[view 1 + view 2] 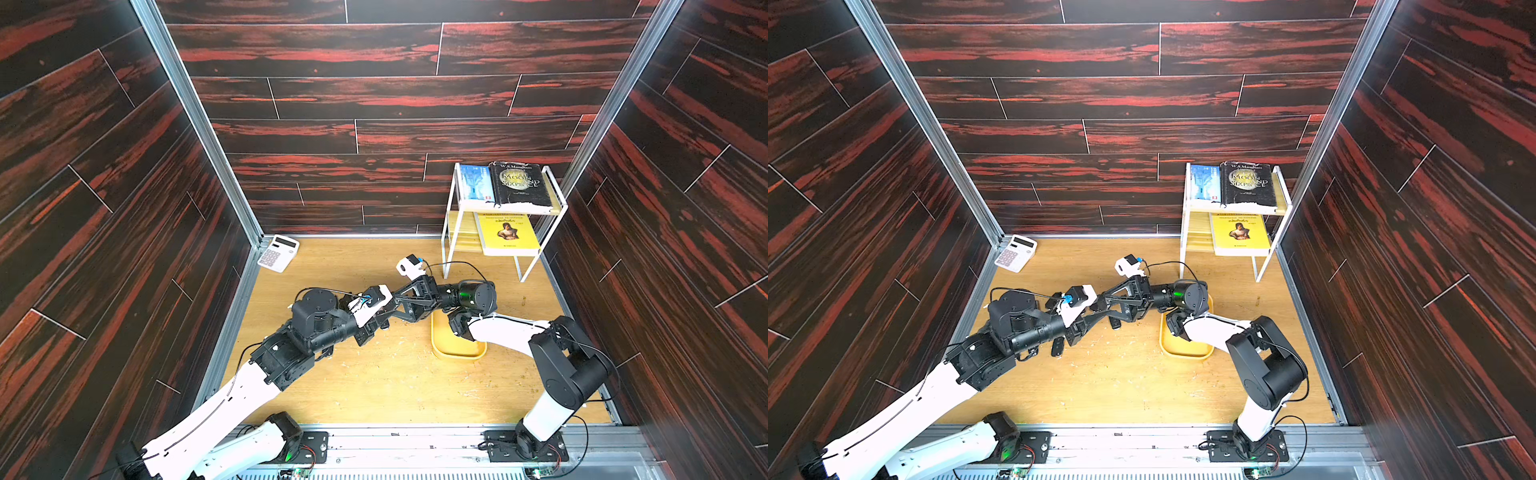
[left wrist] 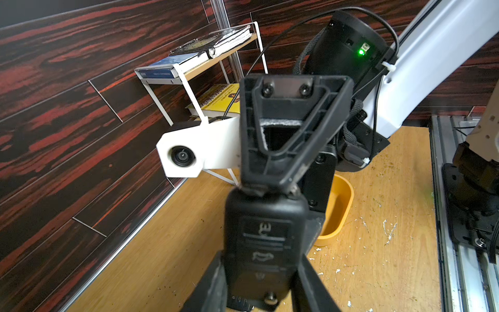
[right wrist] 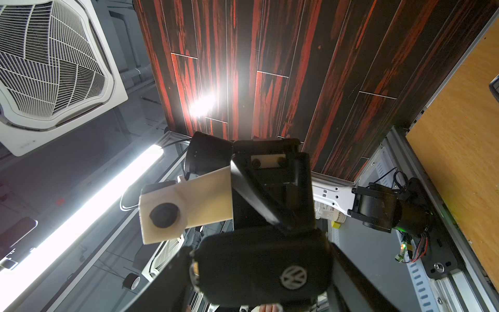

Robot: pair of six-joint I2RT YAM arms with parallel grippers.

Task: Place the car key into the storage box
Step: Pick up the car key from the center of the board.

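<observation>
The car key [image 2: 264, 237], a smooth black plastic fob with embossed buttons, hangs above the middle of the scuffed wooden bench [image 1: 395, 386]. The left jaws clamp its sides. The right jaws straddle its other end; whether they grip it I cannot tell. The storage box [image 1: 457, 355], a glossy yellow round-cornered tray, lies nearby toward the right edge, partly under the right arm [image 1: 507, 328]. The near half lies open.

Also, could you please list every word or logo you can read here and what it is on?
"W.S. Maugham", "MOON", "SIXPENCE": cover of the black book.
VW emblem: back of the car key.
Too small or blurred to read: print on the yellow book, blue book and calculator.
</observation>
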